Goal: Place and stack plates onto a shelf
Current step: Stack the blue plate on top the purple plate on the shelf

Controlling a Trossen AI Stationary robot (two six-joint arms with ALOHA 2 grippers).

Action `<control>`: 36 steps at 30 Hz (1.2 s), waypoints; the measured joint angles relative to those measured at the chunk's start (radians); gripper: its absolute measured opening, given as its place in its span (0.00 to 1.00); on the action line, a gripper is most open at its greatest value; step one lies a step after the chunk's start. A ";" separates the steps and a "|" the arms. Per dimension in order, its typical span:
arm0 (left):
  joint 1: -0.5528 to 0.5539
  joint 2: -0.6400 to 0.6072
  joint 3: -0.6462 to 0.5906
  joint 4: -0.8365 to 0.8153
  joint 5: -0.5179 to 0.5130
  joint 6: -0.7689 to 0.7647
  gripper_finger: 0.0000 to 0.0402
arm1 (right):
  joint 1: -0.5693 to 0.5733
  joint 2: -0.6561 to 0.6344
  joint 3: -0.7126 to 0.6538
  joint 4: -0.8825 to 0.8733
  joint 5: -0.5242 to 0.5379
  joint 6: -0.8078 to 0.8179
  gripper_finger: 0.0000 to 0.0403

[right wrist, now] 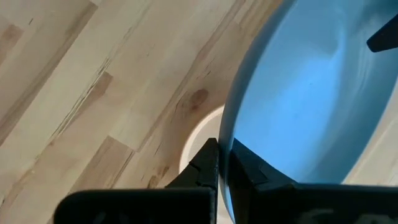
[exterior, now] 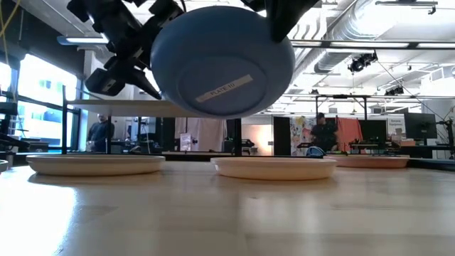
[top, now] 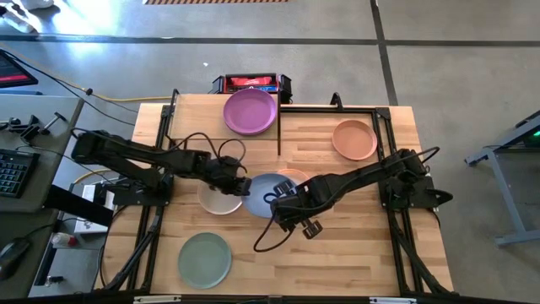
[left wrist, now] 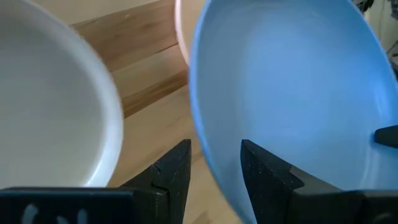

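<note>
Sage green, the nearest plate [top: 204, 259] lies flat on the counter [top: 354, 245] by its near-left corner, well apart from everything else. I see the blue plate [top: 268, 192] held up off the wood at the counter's middle; in the low view its underside [exterior: 222, 62] hangs clear above the plates lying flat, with a pale label stuck to it. My right pincer [top: 283, 201] is clamped on the blue plate's near-right rim, one finger above and one below, as the right wrist view shows with the rim pinched tight between the fingers [right wrist: 205, 167]. My left pincer [top: 240, 186] stands at the plate's left edge with its jaws partly open; the rim sits in the gap between the two fingers [left wrist: 171, 171], but I cannot tell whether they touch it.

Just left of the blue plate, partly under the left arm, a beige plate [top: 218, 203] rests on the counter. A peach plate [top: 295, 177] peeks out just beyond the blue one's far-right edge, mostly covered by it. Farther right, a second peach plate [top: 354, 139] lies alone near the far-right corner. At the far edge, left of a thin dark upright rail, the purple plate [top: 250, 111] lies flat. Beyond it, off the counter's far edge, I make out a red and black object [top: 251, 83].
</note>
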 joint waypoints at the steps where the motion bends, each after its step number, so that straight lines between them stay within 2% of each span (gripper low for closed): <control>1: 0.000 0.003 0.000 0.006 0.000 0.000 0.32 | 0.000 0.000 0.000 0.000 0.000 0.000 0.00; 9: 0.000 0.002 0.000 0.012 0.000 0.000 0.29 | 0.000 0.000 0.000 -0.009 0.000 -0.009 0.00; 23: 0.000 0.002 0.000 0.009 -0.038 0.004 0.02 | 0.000 -0.001 0.000 0.001 0.024 -0.036 0.00; 33: 0.000 0.002 0.000 0.012 -0.055 0.008 0.01 | 0.007 -0.001 0.000 0.003 0.042 -0.038 0.00; 36: -0.001 0.002 0.000 0.013 -0.055 0.009 0.01 | 0.010 -0.001 0.000 0.006 0.043 -0.050 0.03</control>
